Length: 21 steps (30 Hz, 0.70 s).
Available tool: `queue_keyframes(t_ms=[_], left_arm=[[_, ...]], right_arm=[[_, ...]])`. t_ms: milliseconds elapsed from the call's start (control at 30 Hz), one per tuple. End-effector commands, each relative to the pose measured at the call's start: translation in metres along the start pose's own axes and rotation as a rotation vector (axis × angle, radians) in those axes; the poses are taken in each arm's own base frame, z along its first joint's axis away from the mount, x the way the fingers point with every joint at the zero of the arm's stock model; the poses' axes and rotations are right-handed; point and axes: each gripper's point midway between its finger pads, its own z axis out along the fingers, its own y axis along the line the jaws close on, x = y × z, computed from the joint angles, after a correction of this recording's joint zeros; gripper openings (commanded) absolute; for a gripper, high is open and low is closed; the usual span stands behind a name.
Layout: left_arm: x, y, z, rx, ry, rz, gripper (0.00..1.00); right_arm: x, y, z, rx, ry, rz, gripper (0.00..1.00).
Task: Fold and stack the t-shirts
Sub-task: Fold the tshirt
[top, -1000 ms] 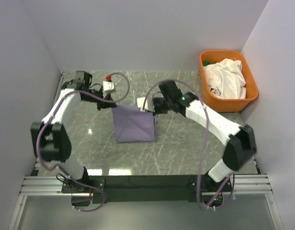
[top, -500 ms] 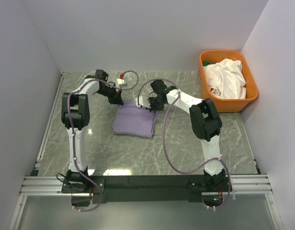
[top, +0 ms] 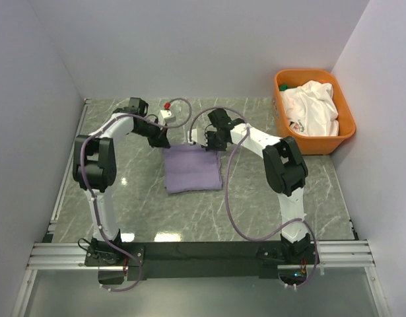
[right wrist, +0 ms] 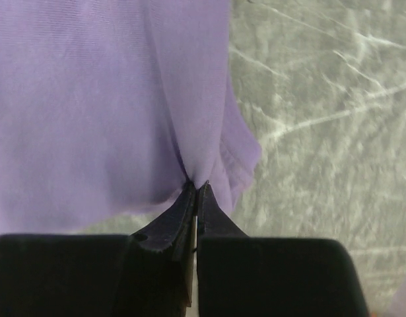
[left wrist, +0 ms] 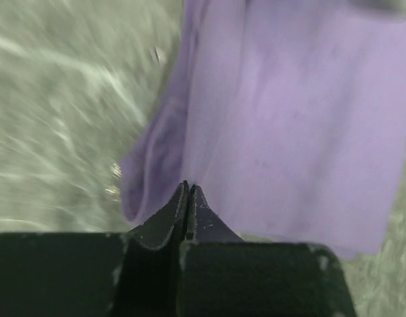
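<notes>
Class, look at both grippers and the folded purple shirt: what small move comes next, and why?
Probably open both grippers. The left gripper and right gripper are each shut on a far corner of the folded lavender cloth t-shirt, which looks laid flat on the grey marble table, so releasing seems due.

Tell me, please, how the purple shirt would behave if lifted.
Probably floppy: the shirt puckers where the right gripper pinches it. Likely light: the left gripper holds it by tips alone. Gripped at two corners, it would probably sag.
</notes>
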Motion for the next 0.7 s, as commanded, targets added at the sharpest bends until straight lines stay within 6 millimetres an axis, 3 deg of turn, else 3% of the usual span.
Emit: queue_keyframes(t_ms=[0,167,333,400,500,533,567,633,667], left_arm=[[-0.05,-0.003,-0.027,-0.053,-0.11,0.059,0.01],[-0.052,0.022,-0.011,-0.071,-0.114,0.035,0.01],[-0.028,0.052,0.02,-0.077,-0.069,-0.046,0.01],[-0.022,0.062,0.029,-0.085,-0.06,-0.082,0.05],[-0.017,0.071,0.031,-0.111,-0.037,-0.103,0.15],[-0.017,0.075,0.03,-0.128,-0.032,-0.112,0.21],[-0.016,0.077,0.028,-0.141,-0.025,-0.119,0.32],[-0.023,0.085,0.013,-0.184,-0.052,-0.149,0.38],[-0.023,0.093,-0.002,-0.215,-0.073,-0.187,0.42]], right_arm=[[-0.008,-0.025,-0.055,0.12,-0.03,0.07,0.0],[0.011,-0.026,-0.048,0.143,0.033,0.082,0.0],[0.027,-0.04,-0.019,0.13,0.104,0.116,0.0],[0.028,-0.048,-0.012,0.143,0.119,0.121,0.0],[0.032,-0.052,-0.006,0.154,0.145,0.128,0.15],[0.034,-0.055,-0.005,0.168,0.15,0.149,0.28],[0.032,-0.063,-0.009,0.192,0.147,0.164,0.33],[0.033,-0.072,-0.016,0.238,0.164,0.221,0.41],[0.027,-0.083,-0.029,0.28,0.146,0.246,0.42]])
